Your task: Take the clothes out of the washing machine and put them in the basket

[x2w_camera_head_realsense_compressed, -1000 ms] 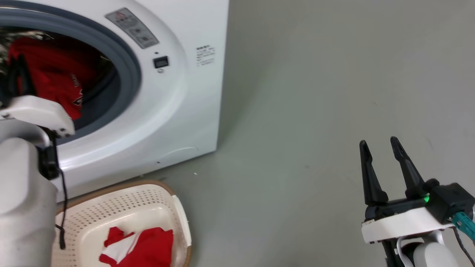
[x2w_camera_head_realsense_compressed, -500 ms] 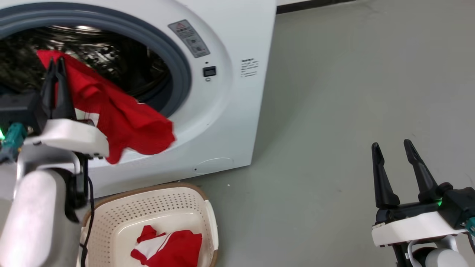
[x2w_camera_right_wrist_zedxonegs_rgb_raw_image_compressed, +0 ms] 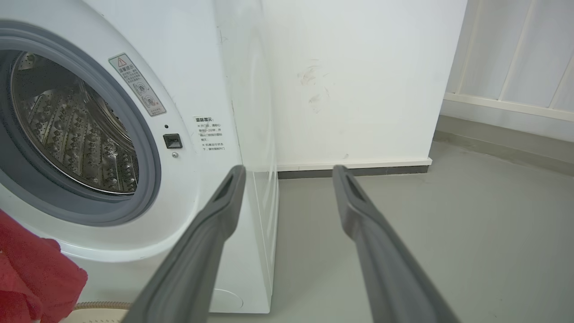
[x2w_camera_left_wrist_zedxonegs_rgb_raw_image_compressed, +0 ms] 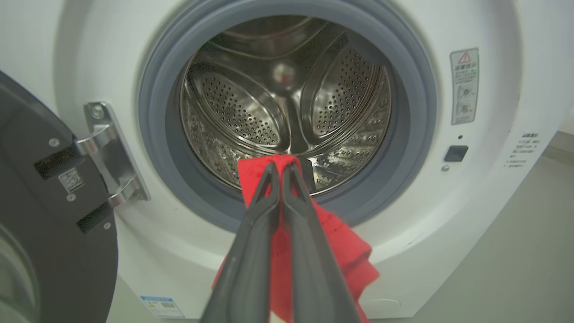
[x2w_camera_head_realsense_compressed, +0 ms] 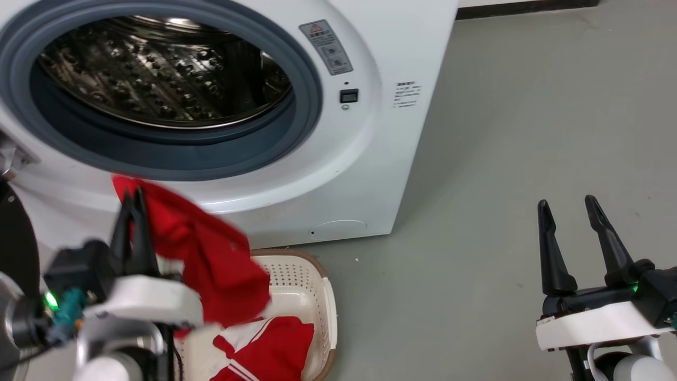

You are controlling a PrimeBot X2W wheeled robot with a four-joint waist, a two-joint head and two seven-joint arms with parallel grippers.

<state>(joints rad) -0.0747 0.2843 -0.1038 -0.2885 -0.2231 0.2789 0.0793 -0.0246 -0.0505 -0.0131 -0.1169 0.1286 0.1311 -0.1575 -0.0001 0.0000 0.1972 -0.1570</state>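
Grey floor (x2w_camera_head_realsense_compressed: 502, 159) fronts a white washing machine (x2w_camera_head_realsense_compressed: 370, 174) whose drum (x2w_camera_head_realsense_compressed: 158, 79) looks empty. The left gripper (x2w_camera_head_realsense_compressed: 133, 194), fingers pinched shut on a red garment (x2w_camera_head_realsense_compressed: 211, 264), holds it just above the basket (x2w_camera_head_realsense_compressed: 323, 296), which has more red clothes (x2w_camera_head_realsense_compressed: 270, 344) inside. Best to centre over the basket before releasing, so nothing drapes the rim. The right gripper (x2w_camera_head_realsense_compressed: 566, 200) idles open, well apart. Nothing blocks the drop; the open door (x2w_camera_left_wrist_zedxonegs_rgb_raw_image_compressed: 27, 251) stands at the left gripper's left.

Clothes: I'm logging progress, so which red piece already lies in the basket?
The red piece with white stripes, lying in the basket; the other red-and-white piece hangs pinched in the shut left claw.
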